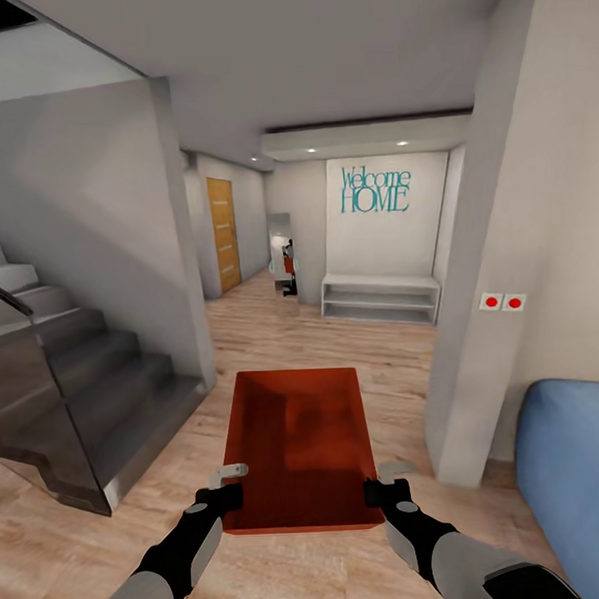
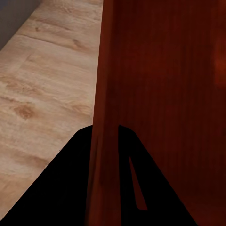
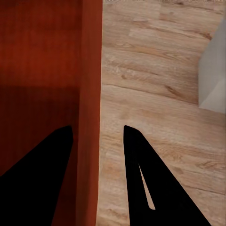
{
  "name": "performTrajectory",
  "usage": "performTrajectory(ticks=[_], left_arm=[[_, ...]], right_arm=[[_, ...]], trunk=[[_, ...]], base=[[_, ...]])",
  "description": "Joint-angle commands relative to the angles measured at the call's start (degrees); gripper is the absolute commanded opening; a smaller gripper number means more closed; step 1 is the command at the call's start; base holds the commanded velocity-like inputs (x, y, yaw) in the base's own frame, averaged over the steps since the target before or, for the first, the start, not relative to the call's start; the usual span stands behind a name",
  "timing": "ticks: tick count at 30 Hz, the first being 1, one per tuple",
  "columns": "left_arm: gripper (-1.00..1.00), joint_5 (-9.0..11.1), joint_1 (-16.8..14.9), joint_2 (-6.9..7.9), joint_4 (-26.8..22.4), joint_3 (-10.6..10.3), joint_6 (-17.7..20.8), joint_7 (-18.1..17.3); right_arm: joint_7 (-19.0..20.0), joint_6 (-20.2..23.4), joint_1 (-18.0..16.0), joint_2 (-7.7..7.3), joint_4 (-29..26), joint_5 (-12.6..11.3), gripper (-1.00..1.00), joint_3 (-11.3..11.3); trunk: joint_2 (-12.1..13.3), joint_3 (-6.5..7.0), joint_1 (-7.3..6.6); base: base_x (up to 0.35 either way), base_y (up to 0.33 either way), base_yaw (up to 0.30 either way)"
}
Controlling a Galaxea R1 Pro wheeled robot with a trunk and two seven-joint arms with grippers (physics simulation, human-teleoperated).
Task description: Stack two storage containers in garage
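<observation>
One orange-red open-top storage container (image 1: pixel 300 446) hangs level above the light wood plank floor, right in front of me, its inside empty. My left gripper (image 1: pixel 230 476) is shut on its left wall near the near corner. My right gripper (image 1: pixel 385 480) is open around its right wall. In the left wrist view the dark fingers (image 2: pixel 66 188) straddle the container's wall (image 2: pixel 106 94), gripper (image 2: pixel 104 134). In the right wrist view the gripper (image 3: pixel 97 127) straddles the other wall (image 3: pixel 89 94), with a slim strip of floor showing beside the outer finger (image 3: pixel 155 183).
A grey staircase with a glass side (image 1: pixel 78 385) stands at the left. At the right are a white wall corner (image 1: pixel 469 328) and a blue sofa (image 1: pixel 569 480). Ahead, the hallway runs to a white bench shelf (image 1: pixel 381 298) and a wooden door (image 1: pixel 222 233).
</observation>
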Motion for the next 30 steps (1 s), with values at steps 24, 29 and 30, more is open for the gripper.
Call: performTrajectory(ticks=[24, 29, 30], left_arm=[[-1.0, 1.91, 0.01, -0.05, 0.06, 1.2, 0.37, 0.48], [-1.0, 1.92, 0.01, -0.05, 0.06, 1.2, 0.37, 0.48], [-1.0, 1.92, 0.01, -0.05, 0.06, 1.2, 0.37, 0.48]], right_arm=[[-0.04, -0.68, -0.02, 0.23, -0.17, 0.17, -1.0, -1.99], [-0.06, -0.68, -0.02, 0.23, -0.18, 0.17, -1.0, -1.99], [-0.08, -0.68, -0.02, 0.23, -0.18, 0.17, -1.0, -1.99]], trunk=[[-0.03, -0.01, 0.05], [-0.03, -0.01, 0.05], [-0.03, -0.01, 0.05]], base=[[0.322, 0.0, 0.0], [0.322, 0.0, 0.0], [0.322, 0.0, 0.0]])
